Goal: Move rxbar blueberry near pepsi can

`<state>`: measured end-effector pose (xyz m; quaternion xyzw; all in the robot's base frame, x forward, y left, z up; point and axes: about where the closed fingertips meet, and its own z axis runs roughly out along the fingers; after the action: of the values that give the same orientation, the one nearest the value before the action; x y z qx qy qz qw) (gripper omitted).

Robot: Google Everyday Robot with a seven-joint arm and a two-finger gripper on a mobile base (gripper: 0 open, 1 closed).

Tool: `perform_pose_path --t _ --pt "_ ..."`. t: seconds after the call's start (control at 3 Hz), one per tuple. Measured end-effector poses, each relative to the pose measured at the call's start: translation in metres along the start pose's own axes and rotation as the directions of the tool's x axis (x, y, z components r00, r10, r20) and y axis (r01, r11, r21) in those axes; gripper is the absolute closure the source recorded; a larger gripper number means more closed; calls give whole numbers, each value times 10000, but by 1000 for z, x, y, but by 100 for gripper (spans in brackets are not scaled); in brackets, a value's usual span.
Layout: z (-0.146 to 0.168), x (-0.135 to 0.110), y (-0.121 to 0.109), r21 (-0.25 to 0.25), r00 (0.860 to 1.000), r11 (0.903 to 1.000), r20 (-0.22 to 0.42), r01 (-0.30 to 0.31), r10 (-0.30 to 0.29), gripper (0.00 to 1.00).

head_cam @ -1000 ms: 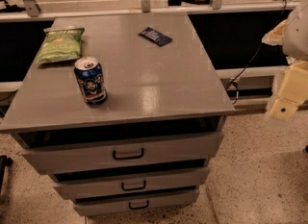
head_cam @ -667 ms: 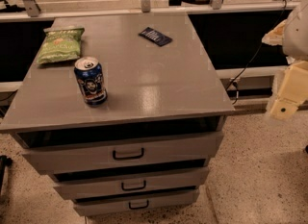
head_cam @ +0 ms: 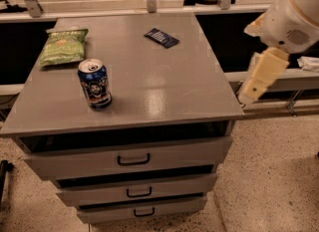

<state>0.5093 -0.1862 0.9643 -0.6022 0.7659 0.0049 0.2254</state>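
The rxbar blueberry (head_cam: 161, 38) is a small flat dark navy bar lying at the far middle of the grey cabinet top (head_cam: 164, 91). The pepsi can (head_cam: 94, 83) stands upright near the front left, well apart from the bar. My gripper (head_cam: 251, 89) is the cream-coloured end of the arm, hanging off the cabinet's right edge. It is beyond the front right corner, pointing down, and far from both the bar and the can. It holds nothing that I can see.
A green chip bag (head_cam: 65, 46) lies at the far left of the top, behind the can. The cabinet has three drawers (head_cam: 133, 159) in front. A rail and dark shelving run behind and to the right. Speckled floor lies below.
The arm and gripper have shifted a little to the left and up, closer to the cabinet's right edge. The bar, can and bag have not moved.
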Motion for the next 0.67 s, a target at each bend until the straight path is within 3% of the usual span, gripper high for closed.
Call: perform_pose_path --t 0.33,0.67 --pt "29 -33 -46 98 9946 9999 1032 46 -55 0" --pt "41 -73 -96 344 9738 9994 2273 -90 9 0"
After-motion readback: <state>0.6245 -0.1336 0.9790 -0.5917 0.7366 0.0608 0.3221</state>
